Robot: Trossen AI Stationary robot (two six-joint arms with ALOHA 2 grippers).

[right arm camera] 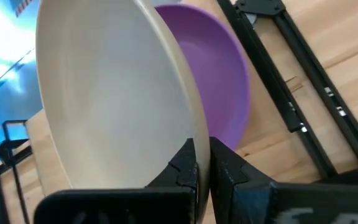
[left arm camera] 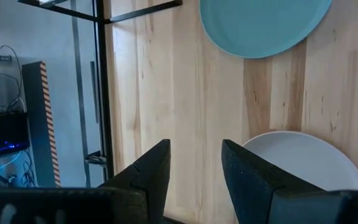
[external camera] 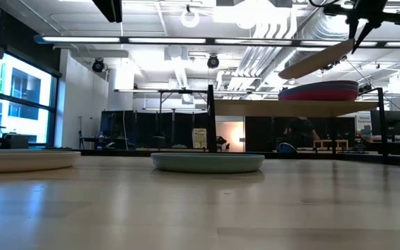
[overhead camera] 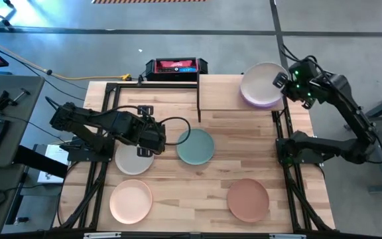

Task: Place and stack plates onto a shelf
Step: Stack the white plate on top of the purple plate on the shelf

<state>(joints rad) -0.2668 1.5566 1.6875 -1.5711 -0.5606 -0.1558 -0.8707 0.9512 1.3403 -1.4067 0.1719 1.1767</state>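
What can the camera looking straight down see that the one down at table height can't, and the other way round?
Only the high view shows the peach-pink plate, the terracotta brown plate, and the left gripper over the grey-beige plate. Only the low view shows that the cream plate hangs tilted above the stack on the shelf. Both show the teal green plate lying flat on the table.

One camera hangs overhead looking straight down; another sits at worktop (overhead camera: 197, 192) level, facing the room. Each wrist camera peers closely past its fingers. All but one catch the teal plate (overhead camera: 195, 147).
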